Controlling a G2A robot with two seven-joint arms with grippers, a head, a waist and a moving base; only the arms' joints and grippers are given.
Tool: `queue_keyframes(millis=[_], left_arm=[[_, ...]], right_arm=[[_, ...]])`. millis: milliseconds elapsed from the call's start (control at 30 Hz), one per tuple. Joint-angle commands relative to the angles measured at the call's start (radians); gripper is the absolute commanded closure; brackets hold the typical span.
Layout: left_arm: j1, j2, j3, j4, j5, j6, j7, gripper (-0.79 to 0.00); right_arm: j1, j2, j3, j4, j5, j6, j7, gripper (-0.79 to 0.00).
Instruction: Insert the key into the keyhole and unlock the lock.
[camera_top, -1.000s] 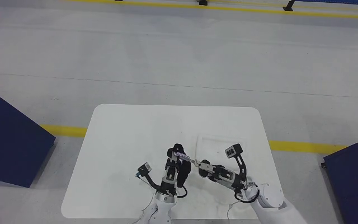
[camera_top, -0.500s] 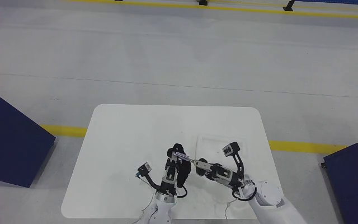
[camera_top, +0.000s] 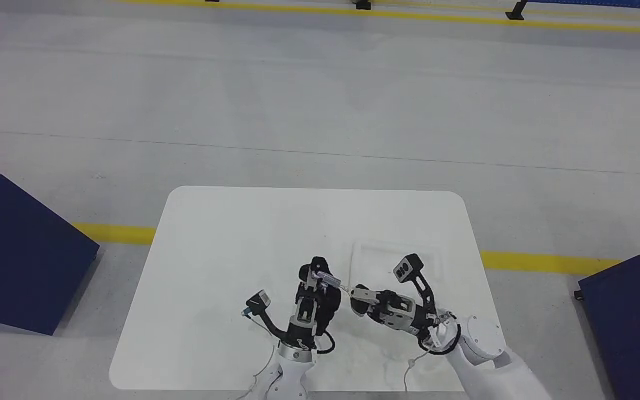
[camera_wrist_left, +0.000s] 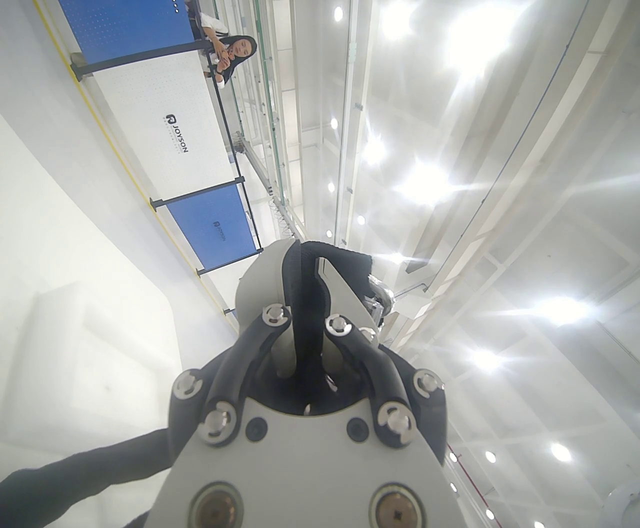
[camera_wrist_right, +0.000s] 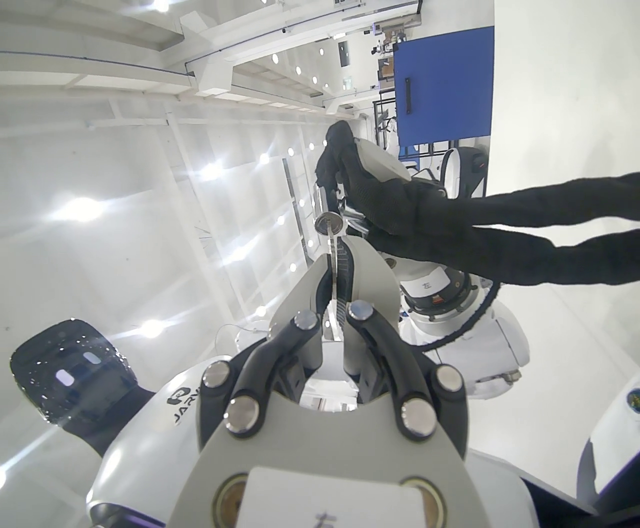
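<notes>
Key (camera_wrist_right: 332, 275) grasped in right hand (camera_wrist_right: 336, 255), long axis toward lock (camera_wrist_right: 352, 212), tip at keyhole (camera_wrist_right: 328, 222); left hand (camera_wrist_left: 320, 265) clenches lock.

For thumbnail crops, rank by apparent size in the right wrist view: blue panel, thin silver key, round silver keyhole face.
Largest: blue panel.
Then thin silver key (longer) and round silver keyhole face (wider): too alike to rank.

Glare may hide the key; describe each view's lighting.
Left wrist view: ceiling lamps flare into starbursts behind the left end effector; right wrist view: similar flares, yet the key and lock show plainly; top view: even light on the table, no glare.
</notes>
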Motion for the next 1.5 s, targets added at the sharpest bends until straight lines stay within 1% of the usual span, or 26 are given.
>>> queue_keyframes(millis=[0,367,667,867,1300,1467], left_arm=[[0.007,0.001,-0.008,-0.014,0.013,0.008,-0.006,0.000],[0.020,-0.002,-0.023,-0.026,0.055,-0.009,-0.008,0.000],[0.018,-0.007,-0.035,-0.019,0.148,-0.031,0.047,0.000],[0.016,-0.012,-0.037,-0.008,0.198,-0.033,0.085,0.000],[0.015,-0.020,-0.042,0.004,0.211,-0.038,0.093,0.000],[0.018,-0.022,-0.048,0.003,0.220,-0.041,0.097,0.000]], right_arm=[[0.003,0.000,0.003,0.003,0.023,0.033,0.011,0.000],[0.024,0.000,0.012,0.023,0.085,0.161,0.058,0.000],[0.056,-0.003,0.012,0.061,0.209,0.329,0.108,0.000],[0.076,-0.001,0.017,0.077,0.239,0.441,0.121,0.000],[0.079,-0.001,0.018,0.076,0.237,0.445,0.117,0.000],[0.064,-0.001,0.020,0.049,0.289,0.534,0.058,0.000]])
